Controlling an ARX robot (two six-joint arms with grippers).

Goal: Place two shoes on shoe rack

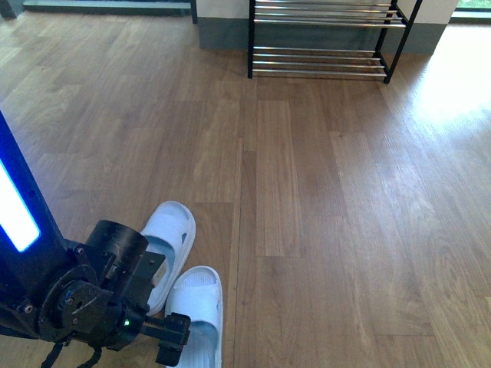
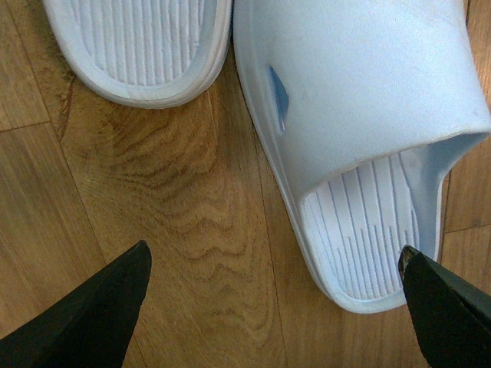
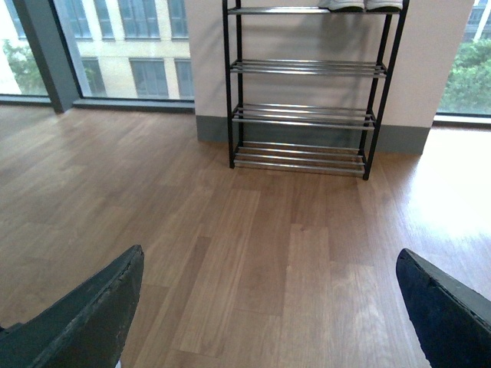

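Observation:
The two shoes here are pale blue slide slippers lying side by side on the wood floor, one farther and one nearer. My left arm hangs over them. In the left wrist view one slipper fills the upper right and the other's ribbed sole shows beside it. My left gripper is open just above the floor, one fingertip at the slipper's open end. The shoe rack stands far off against the wall. My right gripper is open and empty, facing the shoe rack.
Wood floor stretches between the slippers and the rack. A pair of white-soled shoes sits on the rack's top tier. Large windows flank the wall behind the rack, with a grey skirting along its base.

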